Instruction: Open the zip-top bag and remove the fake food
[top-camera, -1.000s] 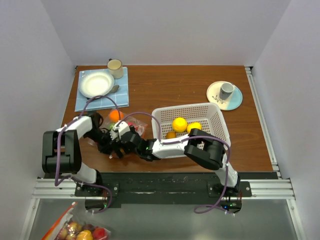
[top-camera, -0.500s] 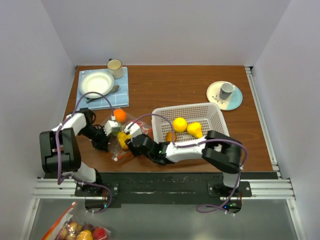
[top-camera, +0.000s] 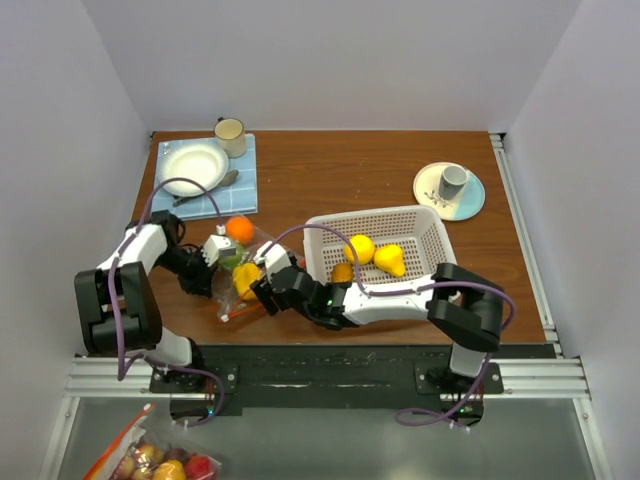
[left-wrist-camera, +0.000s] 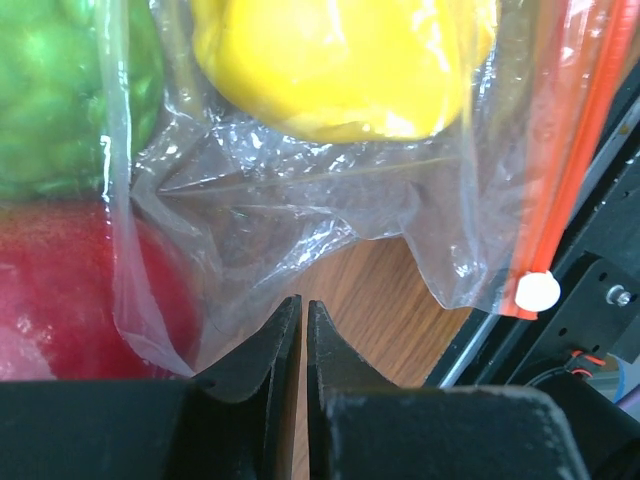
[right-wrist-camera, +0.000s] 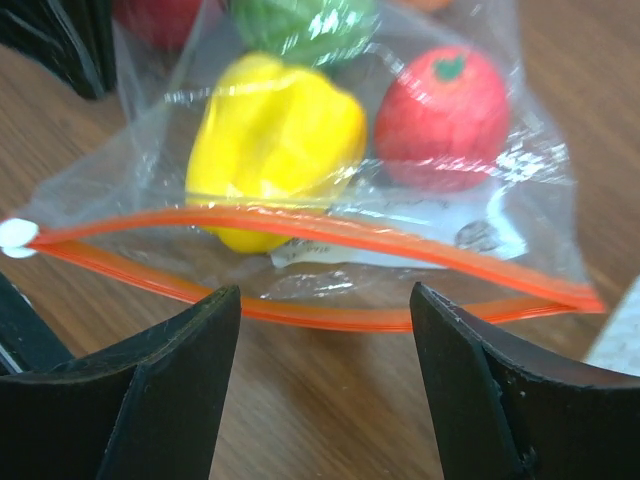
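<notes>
The zip-top bag (top-camera: 232, 296) lies left of the basket, its orange-red zip strip (right-wrist-camera: 330, 232) parted into an open mouth. Inside are a yellow pepper (right-wrist-camera: 275, 140), a red tomato (right-wrist-camera: 445, 115) and a green piece (right-wrist-camera: 300, 25). The yellow pepper (left-wrist-camera: 340, 60) also shows through the plastic in the left wrist view. An orange (top-camera: 238, 228) sits at the bag's far end. My left gripper (top-camera: 221, 267) (left-wrist-camera: 303, 305) is shut at the bag's edge, with a thin fold of plastic reaching its tips. My right gripper (top-camera: 262, 291) (right-wrist-camera: 325, 310) is open and empty, just before the bag's mouth.
A white perforated basket (top-camera: 430, 240) on the right holds two yellow fruits (top-camera: 359, 248) and an orange one (top-camera: 342, 270). A plate with a grey cup (top-camera: 452, 182) stands far right. A blue mat with a white bowl (top-camera: 193, 167) and a mug (top-camera: 230, 135) is at the far left.
My left gripper has moved up and to the left with the bag's edge. My right arm has drawn back a little, its elbow swinging right. The yellow pepper now shows in the bag.
</notes>
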